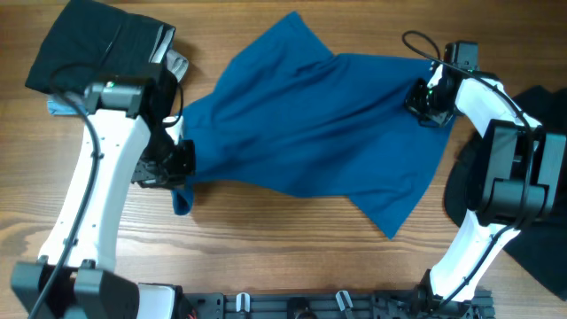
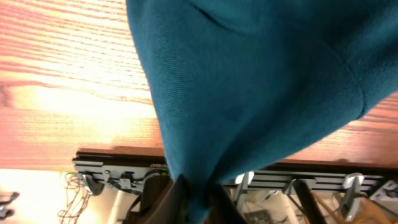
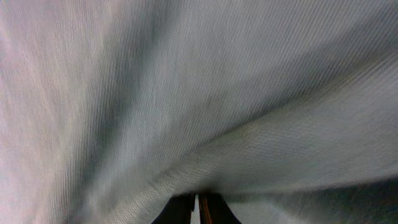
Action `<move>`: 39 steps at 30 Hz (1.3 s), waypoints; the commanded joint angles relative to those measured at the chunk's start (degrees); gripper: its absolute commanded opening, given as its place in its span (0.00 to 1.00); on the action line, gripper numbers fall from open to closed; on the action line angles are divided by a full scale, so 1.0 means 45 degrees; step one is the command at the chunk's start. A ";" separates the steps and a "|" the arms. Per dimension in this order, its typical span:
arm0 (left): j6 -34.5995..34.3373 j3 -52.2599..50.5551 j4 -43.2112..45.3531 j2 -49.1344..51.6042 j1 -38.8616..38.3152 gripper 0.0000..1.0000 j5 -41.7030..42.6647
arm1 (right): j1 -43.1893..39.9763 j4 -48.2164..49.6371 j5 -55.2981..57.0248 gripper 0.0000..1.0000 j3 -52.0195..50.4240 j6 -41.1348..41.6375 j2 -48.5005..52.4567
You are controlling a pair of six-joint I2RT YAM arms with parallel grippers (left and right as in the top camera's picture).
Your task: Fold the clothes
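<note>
A large royal-blue shirt (image 1: 310, 124) hangs stretched across the middle of the table between my two grippers. My left gripper (image 1: 182, 159) is shut on its lower-left edge, beside a small fold of blue cloth that droops toward the table. In the left wrist view the fabric (image 2: 261, 81) narrows into a bunch pinched in the left gripper (image 2: 198, 202). My right gripper (image 1: 423, 99) is shut on the shirt's upper-right edge. In the right wrist view the cloth (image 3: 199, 93) looks washed-out and fills the frame, with the right gripper (image 3: 199, 202) closed on its hem.
A folded black garment (image 1: 93, 44) lies at the back left, with a grey piece (image 1: 177, 64) and a light-blue piece (image 1: 58, 108) peeking out beside it. More black cloth (image 1: 540, 239) lies at the right edge. A black rail (image 1: 310, 306) runs along the table's front.
</note>
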 commanded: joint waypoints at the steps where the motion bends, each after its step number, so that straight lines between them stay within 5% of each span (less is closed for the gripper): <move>1: -0.0243 0.0272 -0.0121 -0.0695 0.0034 0.33 0.1030 | -0.0568 0.0393 0.3118 0.06 0.0442 0.0330 0.0855; 6: -0.0199 0.0272 -0.0034 -0.0806 0.0005 0.43 0.1015 | -0.2093 -0.0894 0.2205 0.05 0.3138 -0.1156 0.0835; 8: -0.0199 0.0272 0.1035 -0.0806 0.0000 0.45 0.1049 | -0.2458 -0.2900 0.0214 0.25 0.4575 -0.2705 0.0675; 11: -0.0194 0.0272 0.2841 -0.0792 -0.0102 0.47 0.1209 | -0.2535 -0.5532 -0.0874 0.29 0.5202 -0.2880 0.0418; 13: -0.0199 0.0272 0.4381 -0.0685 -0.0355 0.45 0.1209 | -0.2356 -0.7766 -0.0996 0.52 0.5017 -0.2161 0.0418; 15: -0.0199 0.0272 0.5081 -0.0515 -0.0500 0.45 0.1205 | -0.2098 -0.8694 -0.0879 0.60 0.4245 -0.2278 0.0427; 22: -0.0146 0.0267 0.5634 -0.0277 -0.0525 0.47 0.1200 | -0.1778 -0.6091 -0.0355 0.72 0.0296 -0.2662 0.0427; 23: -0.0146 0.0267 0.5673 -0.0277 -0.0520 0.47 0.1200 | -0.1778 -0.5790 -0.0374 0.71 0.0019 -0.2715 0.0427; 24: -0.0146 0.0272 0.5722 -0.0277 -0.0525 0.48 0.1200 | -0.1783 -0.5629 -0.0359 0.56 -0.0121 -0.2735 0.0427; 26: -0.0146 0.0267 0.5863 -0.0277 -0.0525 0.48 0.1205 | -0.1841 -0.5425 0.0282 0.06 -0.0083 -0.2671 0.0423; 30: -0.0146 0.0267 0.6499 -0.0277 -0.0525 0.48 0.1205 | -0.2555 -0.4580 0.3891 0.04 0.1710 -0.1443 0.0418; 33: -0.0019 0.0165 0.7548 -0.0272 -0.0525 0.49 0.1209 | -0.3162 -0.3643 0.4211 0.04 0.3633 -0.2681 0.0418; 34: 0.0233 0.0097 0.7888 -0.0248 -0.0529 0.49 0.1214 | -0.3308 -0.3536 0.3983 0.14 0.4260 -0.3245 0.0418; 35: 0.0602 -0.0005 0.8242 -0.0228 -0.0563 0.52 0.1209 | -0.3429 -0.3541 0.3779 0.51 0.5042 -0.3891 0.0418; 36: 0.1015 -0.0204 0.8786 -0.0151 -0.0627 0.55 0.1209 | -0.3453 -0.3575 0.3779 0.61 0.5357 -0.4109 0.0418; 39: 0.1535 -0.0733 1.0122 0.0321 -0.0869 0.58 0.1205 | -0.3463 -0.4784 0.3779 0.68 0.6217 -0.3657 0.0282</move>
